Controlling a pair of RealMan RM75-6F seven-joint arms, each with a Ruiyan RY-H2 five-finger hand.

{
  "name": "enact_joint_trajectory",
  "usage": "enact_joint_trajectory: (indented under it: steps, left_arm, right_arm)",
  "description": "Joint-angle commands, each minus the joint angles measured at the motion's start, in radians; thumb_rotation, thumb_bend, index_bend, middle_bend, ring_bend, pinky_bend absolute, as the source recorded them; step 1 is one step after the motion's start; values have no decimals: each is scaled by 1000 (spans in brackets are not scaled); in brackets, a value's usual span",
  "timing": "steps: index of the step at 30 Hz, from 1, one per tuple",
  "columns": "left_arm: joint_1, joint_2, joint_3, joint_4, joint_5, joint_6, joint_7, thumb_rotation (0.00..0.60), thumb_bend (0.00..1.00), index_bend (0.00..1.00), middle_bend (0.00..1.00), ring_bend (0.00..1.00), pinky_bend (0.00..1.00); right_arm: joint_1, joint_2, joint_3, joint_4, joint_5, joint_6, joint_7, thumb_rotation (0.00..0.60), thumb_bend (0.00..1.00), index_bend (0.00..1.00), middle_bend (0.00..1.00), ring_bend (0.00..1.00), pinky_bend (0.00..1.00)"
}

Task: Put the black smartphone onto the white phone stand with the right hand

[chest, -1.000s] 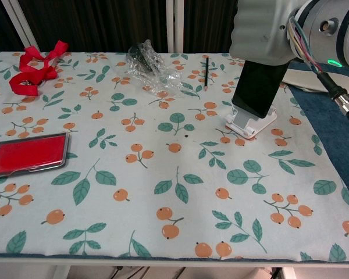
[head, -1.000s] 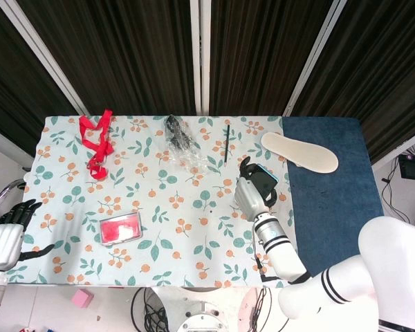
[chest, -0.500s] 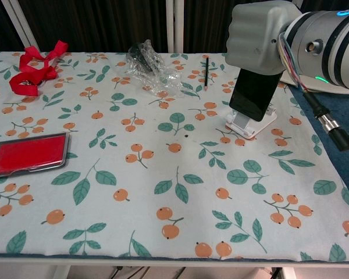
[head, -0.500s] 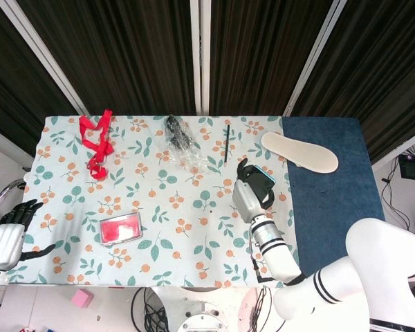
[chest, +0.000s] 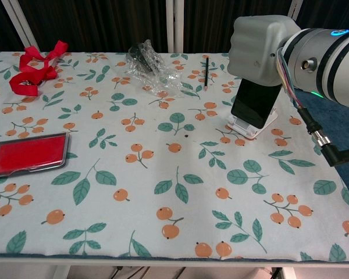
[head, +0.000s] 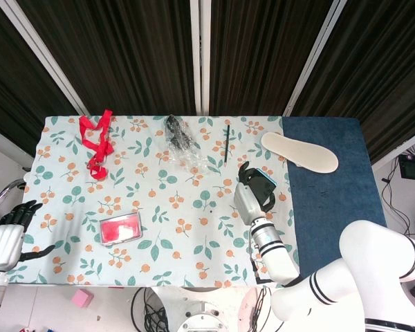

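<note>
Left hand (head: 5, 238) idles off the table's near-left corner, black fingers apart, holding nothing. Toward the right edge of the floral cloth, the right hand (chest: 260, 43) clamps the black smartphone (chest: 253, 104) from above, its lower edge at the small white plastic phone stand (chest: 253, 125). Releasing before it seats could tip the phone or skid the light stand.
</note>
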Motion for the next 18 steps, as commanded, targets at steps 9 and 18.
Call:
enact_joint_trajectory:
  steps: [9,18]
  left_arm:
    - [3,5,1,3,-2,0,0,482,0,132,110,105,247]
    - [6,13,-3,-4,-5,6,11,485,0,132,110,105,248]
  right_arm:
    - [-14,-21,0,41,-14,-27,13,600,311,529,395,463,166]
    - [-24,-34,-4,60,-30,-32,13,600,310,529,387,460,162]
